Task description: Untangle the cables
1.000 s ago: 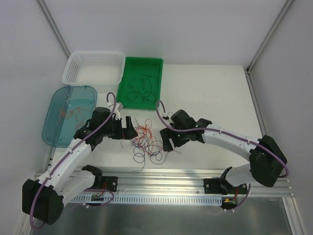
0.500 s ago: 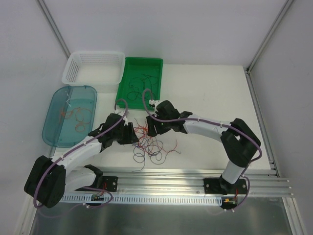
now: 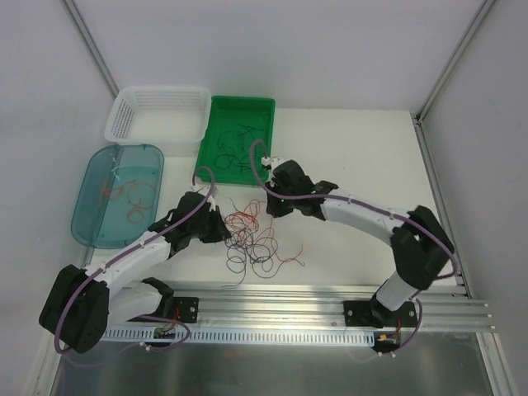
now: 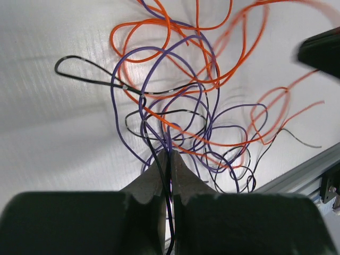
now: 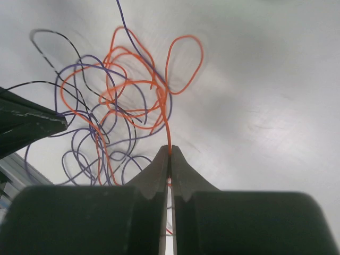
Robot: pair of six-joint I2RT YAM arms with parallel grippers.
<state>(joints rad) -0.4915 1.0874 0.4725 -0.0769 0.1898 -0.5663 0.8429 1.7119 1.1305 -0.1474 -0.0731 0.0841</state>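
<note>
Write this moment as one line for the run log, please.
left gripper: shut on dark wire | right gripper: shut on orange wire | tangle: between both grippers, not separated

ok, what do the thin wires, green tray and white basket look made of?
The thin orange, purple and black wires look plastic-insulated: smooth, with a slight sheen, holding springy loops. The green rectangular tray is likely moulded plastic, given its uniform glossy colour. The white basket is probably plastic too, by its slotted lattice walls.
</note>
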